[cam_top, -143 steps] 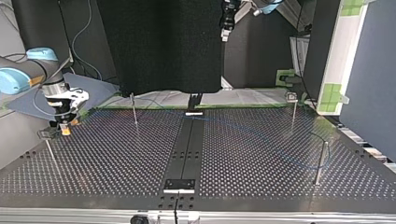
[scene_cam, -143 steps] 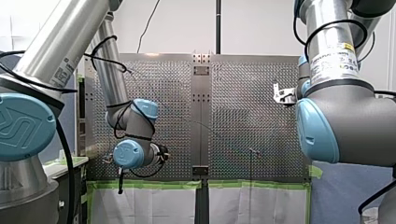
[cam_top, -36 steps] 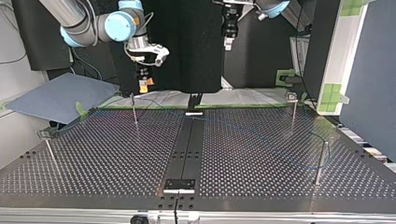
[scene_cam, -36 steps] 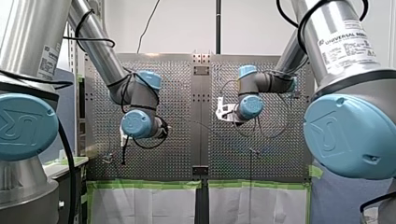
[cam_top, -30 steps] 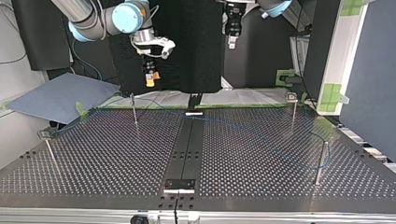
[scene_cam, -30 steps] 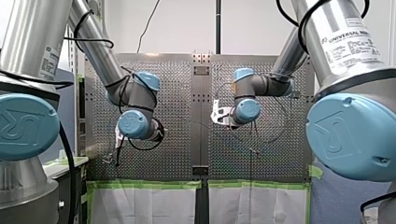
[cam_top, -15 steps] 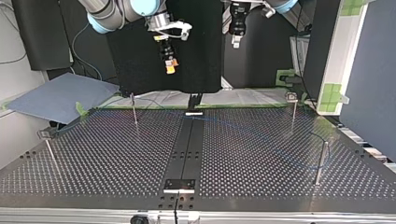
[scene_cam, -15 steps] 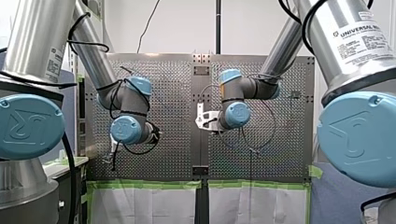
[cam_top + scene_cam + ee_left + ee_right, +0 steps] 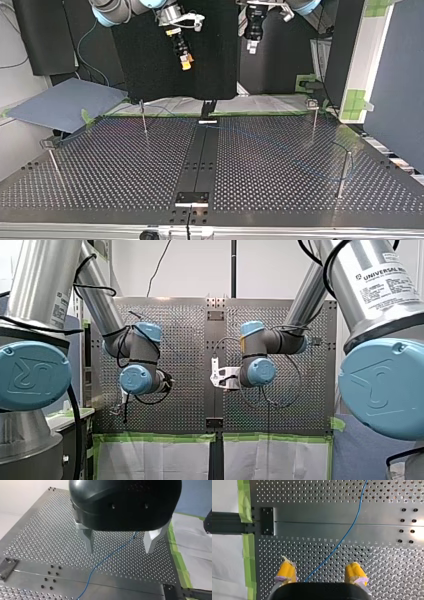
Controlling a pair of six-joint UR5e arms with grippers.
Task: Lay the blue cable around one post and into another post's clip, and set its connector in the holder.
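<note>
The thin blue cable lies loose on the perforated plate. In the right wrist view it runs across the centre rail and passes between my right gripper's yellow pads, well below them. That gripper is open and empty. In the left wrist view the cable crosses the plate under my left gripper, whose metal fingers stand wide apart, open and holding nothing. In the top view both grippers hang high over the table's far edge, my right gripper beside my left gripper.
Thin posts stand on the plate: one post at the far left, another post at the far right with a clip on top, a third post at the near right. Green tape lines the plate's edge.
My right arm has swung toward the table's middle, and its gripper has risen in the top view. My left gripper has shifted a little sideways. The cable has not moved.
</note>
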